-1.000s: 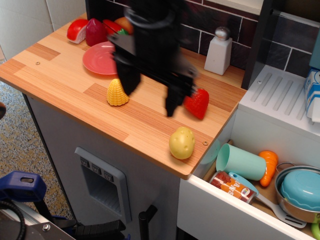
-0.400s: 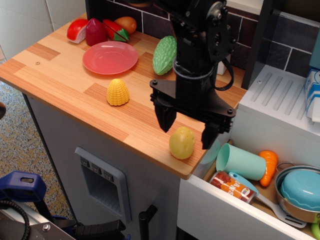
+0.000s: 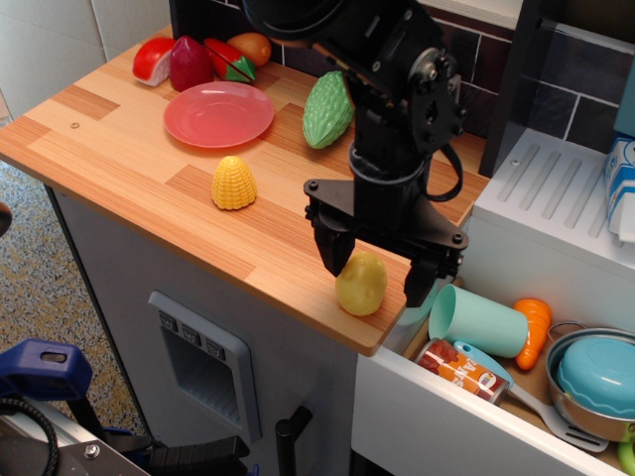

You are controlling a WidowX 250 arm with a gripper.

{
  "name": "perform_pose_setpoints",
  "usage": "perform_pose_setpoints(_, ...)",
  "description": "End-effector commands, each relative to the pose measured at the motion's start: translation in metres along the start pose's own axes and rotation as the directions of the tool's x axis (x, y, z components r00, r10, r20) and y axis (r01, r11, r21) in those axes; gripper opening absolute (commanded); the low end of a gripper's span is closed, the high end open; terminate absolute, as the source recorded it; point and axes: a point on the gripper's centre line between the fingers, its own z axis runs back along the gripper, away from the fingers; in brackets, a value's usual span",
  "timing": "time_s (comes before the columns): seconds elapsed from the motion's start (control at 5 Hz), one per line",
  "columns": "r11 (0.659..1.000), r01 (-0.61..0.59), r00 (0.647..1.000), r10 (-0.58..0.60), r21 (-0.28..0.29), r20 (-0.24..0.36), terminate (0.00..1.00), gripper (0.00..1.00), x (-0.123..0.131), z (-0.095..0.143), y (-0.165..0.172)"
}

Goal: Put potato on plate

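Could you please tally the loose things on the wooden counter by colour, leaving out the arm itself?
Yellow: 2, the potato and the corn.
Green: 1, the bumpy gourd.
Pink-red: 1, the plate.
Red or dark red: 3 toy foods at the back left corner.
Orange: 1 piece beside them.
Total: 8, though the gripper and arm may hide others.

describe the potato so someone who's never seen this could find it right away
On the wooden countertop, look at the front corner nearest the open drawer. There, between the fingers of the open black pincer, sits a smooth, egg-shaped yellow-tan plastic potato, unlike the ridged yellow corn farther left.
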Motion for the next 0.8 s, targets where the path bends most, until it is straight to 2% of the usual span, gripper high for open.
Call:
perform_pose_setpoints(0.0, 0.999, -0.034, 0.999, 0.034, -0.025, 0.001, 0.00, 1.00, 0.005, -0.005, 0.004)
perform_pose_setpoints(0.4, 0.998, -0.048, 0.998, 0.049, -0.037, 0.025, 0.00, 1.00, 0.004, -0.016, 0.009)
perform_pose_setpoints(0.6, 0.996, -0.080, 0.996, 0.082, -0.045, 0.027, 0.00, 0.00, 0.012, -0.022, 0.007)
